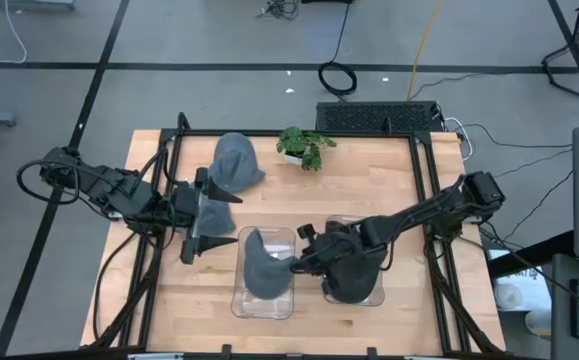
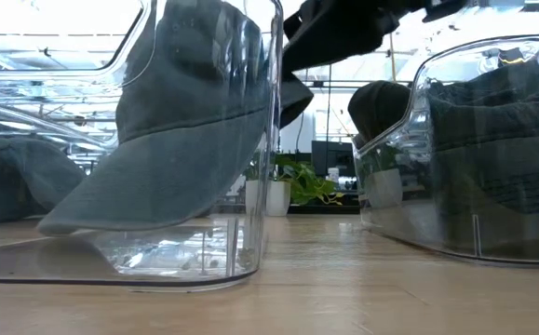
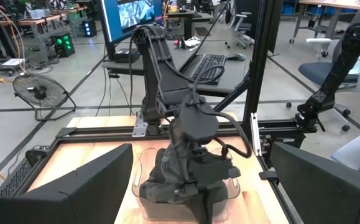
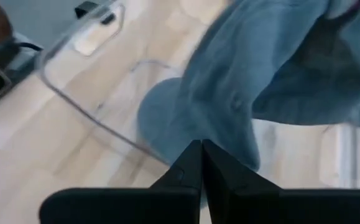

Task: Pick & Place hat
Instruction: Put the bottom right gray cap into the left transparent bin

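Observation:
A grey cap [image 1: 262, 265] sits in the left clear bin [image 1: 239, 300]. In the low view the grey cap [image 2: 176, 121] stands tilted, brim low, crown high against the bin wall. My right gripper [image 1: 302, 262] reaches from the right over that bin's right rim and is shut at the cap's edge. A dark cap [image 1: 354, 275] fills the right clear bin [image 1: 377, 298]. A second grey cap [image 1: 234, 165] lies on the table near the far edge. My left gripper [image 1: 209, 215] hovers open beside it, touching nothing. My right gripper is shut on the grey cap's edge [image 4: 214, 134] on the side toward the right bin, pinched between the two fingers, coming slanting from the table's right. Which layer it has does not show. The cap is tilted, its brim [image 2: 74, 219] down in the bin.
A small potted plant [image 1: 304, 147] stands at the table's far edge, with a black box [image 1: 379, 117] behind it. Black frame rails [image 1: 429, 200] run along both sides of the table. Bare wood [image 1: 299, 200] shows between the plant and the bins.

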Controlling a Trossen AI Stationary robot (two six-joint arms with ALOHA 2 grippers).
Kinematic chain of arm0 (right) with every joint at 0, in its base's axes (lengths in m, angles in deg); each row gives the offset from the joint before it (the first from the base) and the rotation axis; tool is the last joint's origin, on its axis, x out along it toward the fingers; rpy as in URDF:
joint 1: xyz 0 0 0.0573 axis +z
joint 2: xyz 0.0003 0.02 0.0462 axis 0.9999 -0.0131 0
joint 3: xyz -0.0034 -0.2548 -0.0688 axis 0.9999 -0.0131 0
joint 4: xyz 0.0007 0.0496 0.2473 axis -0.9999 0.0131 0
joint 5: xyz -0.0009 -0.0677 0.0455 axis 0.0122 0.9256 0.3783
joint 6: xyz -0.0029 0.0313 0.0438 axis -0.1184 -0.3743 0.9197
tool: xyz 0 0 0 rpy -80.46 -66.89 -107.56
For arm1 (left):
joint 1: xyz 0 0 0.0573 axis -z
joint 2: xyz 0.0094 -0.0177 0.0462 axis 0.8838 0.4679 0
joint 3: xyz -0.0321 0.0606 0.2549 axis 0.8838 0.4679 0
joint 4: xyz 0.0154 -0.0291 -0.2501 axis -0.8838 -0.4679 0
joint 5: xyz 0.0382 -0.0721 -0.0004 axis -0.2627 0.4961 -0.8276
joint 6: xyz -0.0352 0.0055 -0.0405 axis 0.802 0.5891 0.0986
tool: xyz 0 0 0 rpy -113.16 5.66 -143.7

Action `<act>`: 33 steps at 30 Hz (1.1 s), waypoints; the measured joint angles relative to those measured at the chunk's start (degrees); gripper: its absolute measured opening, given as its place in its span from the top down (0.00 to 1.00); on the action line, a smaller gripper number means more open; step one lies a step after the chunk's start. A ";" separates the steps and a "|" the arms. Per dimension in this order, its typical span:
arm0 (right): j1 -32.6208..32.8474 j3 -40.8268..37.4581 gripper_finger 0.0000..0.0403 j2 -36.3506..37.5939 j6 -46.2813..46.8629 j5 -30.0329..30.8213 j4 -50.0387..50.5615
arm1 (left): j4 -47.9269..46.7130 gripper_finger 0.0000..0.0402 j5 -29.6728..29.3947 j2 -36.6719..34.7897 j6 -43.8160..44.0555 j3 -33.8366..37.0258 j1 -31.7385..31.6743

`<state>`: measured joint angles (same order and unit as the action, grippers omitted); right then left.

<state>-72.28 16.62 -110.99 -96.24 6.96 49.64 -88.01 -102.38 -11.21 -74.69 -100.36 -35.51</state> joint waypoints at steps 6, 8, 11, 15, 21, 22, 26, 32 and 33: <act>-2.82 0.00 1.00 -2.63 -4.62 1.03 -3.64 | 0.00 0.02 0.00 0.00 0.00 0.00 0.02; -3.34 0.00 1.00 -4.25 -6.97 0.89 -5.99 | 0.02 0.02 0.00 0.00 0.00 0.00 0.02; -3.60 0.00 1.00 -6.42 -9.98 -1.10 -9.05 | 0.02 0.02 0.00 0.00 0.00 0.00 0.02; -3.89 0.07 1.00 -9.16 -11.06 -1.97 -9.50 | 0.02 0.02 0.00 0.00 0.00 0.00 0.00; -4.58 0.18 1.00 -9.81 -8.63 -1.95 -7.30 | 0.02 0.02 0.00 0.01 0.00 0.00 0.01; -4.58 0.17 1.00 -9.75 -8.59 -1.96 -7.42 | 0.02 0.02 0.00 0.02 0.00 0.00 0.00; -3.89 0.07 1.00 -8.53 -9.28 -1.79 -7.92 | 0.02 0.02 0.00 0.01 0.00 0.00 0.02; -2.04 4.72 1.00 -7.10 -11.87 -1.84 -9.58 | 0.02 0.02 0.00 0.02 0.00 0.00 0.02; -1.89 6.02 1.00 -7.08 -12.44 -1.92 -8.36 | 0.02 0.02 0.00 0.01 0.00 0.00 0.02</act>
<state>-74.17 22.64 -118.07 -108.68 5.04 41.28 -87.99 -102.38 -11.21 -74.69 -100.36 -35.49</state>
